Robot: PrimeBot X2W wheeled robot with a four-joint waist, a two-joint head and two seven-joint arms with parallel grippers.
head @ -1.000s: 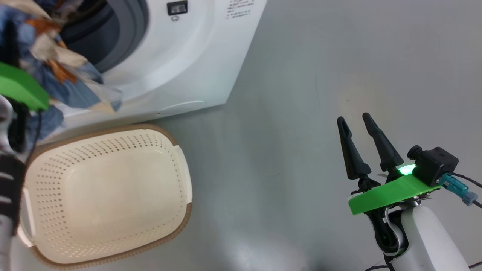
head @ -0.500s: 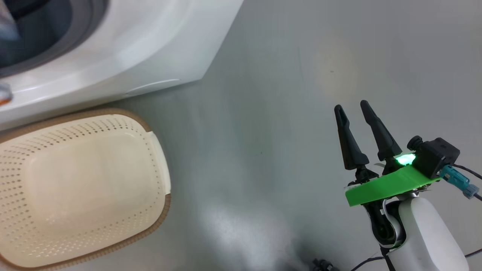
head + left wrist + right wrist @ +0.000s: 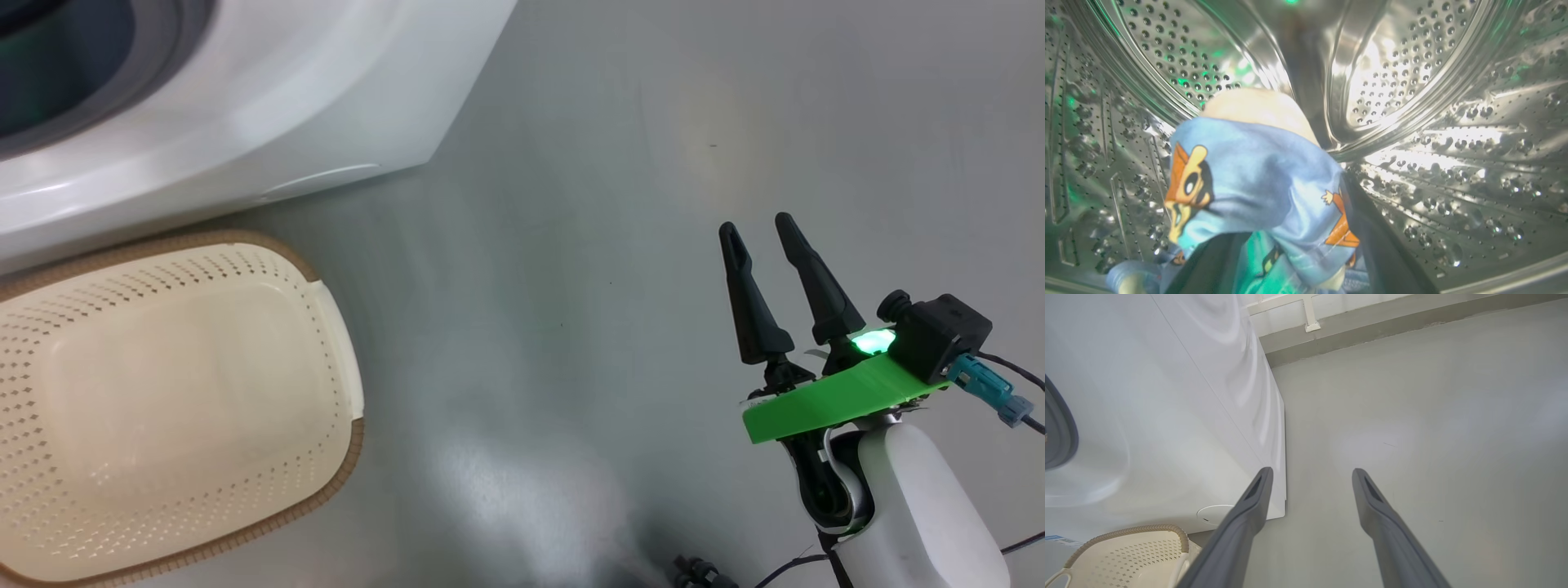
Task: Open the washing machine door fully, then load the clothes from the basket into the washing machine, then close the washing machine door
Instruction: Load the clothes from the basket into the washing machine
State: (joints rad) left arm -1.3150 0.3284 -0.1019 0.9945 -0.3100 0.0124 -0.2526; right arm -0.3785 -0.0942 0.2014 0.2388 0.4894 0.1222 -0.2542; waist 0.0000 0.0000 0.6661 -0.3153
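Note:
My left gripper [image 3: 1290, 245] is inside the washing machine's steel drum [image 3: 1412, 81]. Its two dark fingers [image 3: 1384, 249] stand apart, open. The clothes [image 3: 1257, 175], light blue with orange prints and a cream piece on top, lie bunched over and between the fingers, hiding their tips. In the head view the white washing machine [image 3: 286, 106] is at the upper left and the cream basket [image 3: 188, 392] sits empty in front of it. My right gripper [image 3: 758, 229] hovers open over the floor at the right, holding nothing. The washing machine door is out of view.
Grey floor [image 3: 612, 204] stretches to the right of the washer. In the right wrist view the right gripper [image 3: 1311, 473] points past the washing machine's corner [image 3: 1167, 416], with the basket [image 3: 1126, 551] at the lower left and a wall base [image 3: 1372, 330] beyond.
The head camera has shifted, so washer and basket sit further left. The left arm and the clothes it carried at the opening have left the head view. The right gripper has hardly moved.

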